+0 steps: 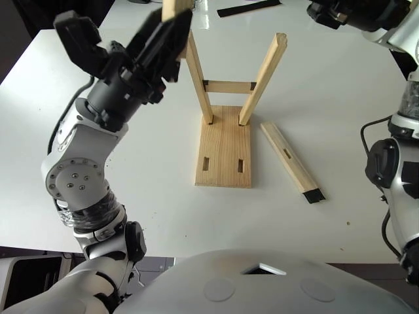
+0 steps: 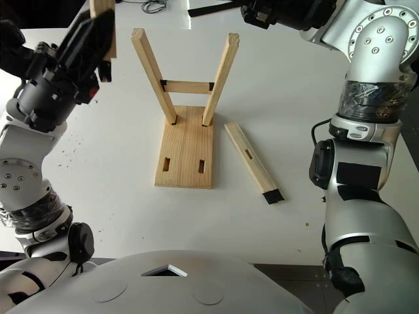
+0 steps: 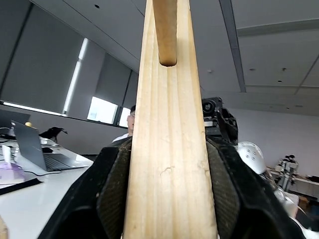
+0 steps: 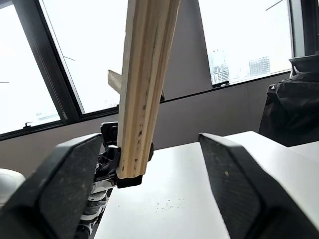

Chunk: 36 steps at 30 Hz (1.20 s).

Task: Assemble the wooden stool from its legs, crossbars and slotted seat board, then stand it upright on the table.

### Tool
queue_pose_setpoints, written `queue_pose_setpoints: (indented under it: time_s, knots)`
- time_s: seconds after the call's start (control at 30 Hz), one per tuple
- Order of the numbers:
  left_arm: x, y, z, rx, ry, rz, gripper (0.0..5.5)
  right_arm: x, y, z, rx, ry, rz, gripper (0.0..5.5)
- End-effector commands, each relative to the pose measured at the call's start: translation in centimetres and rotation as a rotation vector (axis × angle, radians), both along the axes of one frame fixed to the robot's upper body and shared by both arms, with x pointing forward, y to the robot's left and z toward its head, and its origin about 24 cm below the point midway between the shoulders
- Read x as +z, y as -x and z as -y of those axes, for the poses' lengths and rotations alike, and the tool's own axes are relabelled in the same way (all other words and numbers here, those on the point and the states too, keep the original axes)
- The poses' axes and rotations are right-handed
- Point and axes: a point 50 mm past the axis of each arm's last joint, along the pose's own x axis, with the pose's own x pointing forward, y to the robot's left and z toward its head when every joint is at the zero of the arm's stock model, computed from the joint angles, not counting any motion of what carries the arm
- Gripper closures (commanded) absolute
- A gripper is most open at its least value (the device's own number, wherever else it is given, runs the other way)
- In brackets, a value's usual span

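Left jaws: clamped on a stool leg (image 3: 169, 124) held high, a crossbar (image 3: 165, 30) socketed near its far end; right jaws: spread wide, empty, facing that leg. Below and between them the seat board (image 1: 222, 154) lies on the tabletop (image 1: 327, 98), two joined legs (image 1: 200, 78) standing in it, the two remaining slots (image 1: 205, 163) vacant, a loose leg (image 1: 291, 160) just beside on the right-jaw side. Best lowered plumb over a vacant slot, clear of the standing pair; open tabletop all round.

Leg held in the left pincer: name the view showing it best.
Right wrist view: the leg shows most of its length, crossbar attached. Left wrist view crops it close; eye views catch just an end.
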Motion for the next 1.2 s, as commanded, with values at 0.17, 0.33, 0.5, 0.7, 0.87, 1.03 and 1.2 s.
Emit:
queue_pose_setpoints:
  time_s: [0.17, 0.33, 0.5, 0.7, 0.87, 1.03, 1.2]
  knots:
    - [-1.1, 1.2, 0.7, -0.098, -0.107, 0.095, 3.47, 2.2, 0.5, -0.3, 0.192, 0.100, 0.121, 1.94]
    - [-1.8, 1.4, 1.1, -0.122, -0.151, 0.106, 3.47, 2.7, 1.3, -0.8, 0.258, 0.103, 0.119, 1.72]
    - [-2.2, 1.4, 1.3, -0.128, -0.176, 0.110, 3.47, 3.1, 2.2, -1.1, 0.303, 0.094, 0.127, 1.72]
    - [-2.5, 1.4, 1.4, -0.126, -0.180, 0.104, 3.47, 2.5, 1.8, -0.2, 0.295, 0.090, 0.096, 1.90]
    - [-2.7, 1.3, 1.4, -0.126, -0.201, 0.097, 3.47, 2.3, 1.2, 1.0, 0.283, 0.070, 0.064, 2.60]
    - [-2.9, 1.3, 1.6, -0.120, -0.215, 0.096, 3.47, 2.4, 1.2, 1.4, 0.282, 0.066, 0.046, 3.29]
    - [-3.0, 1.1, 1.8, -0.101, -0.232, 0.099, 3.47, 2.4, 1.4, 1.2, 0.272, 0.050, 0.029, 3.29]
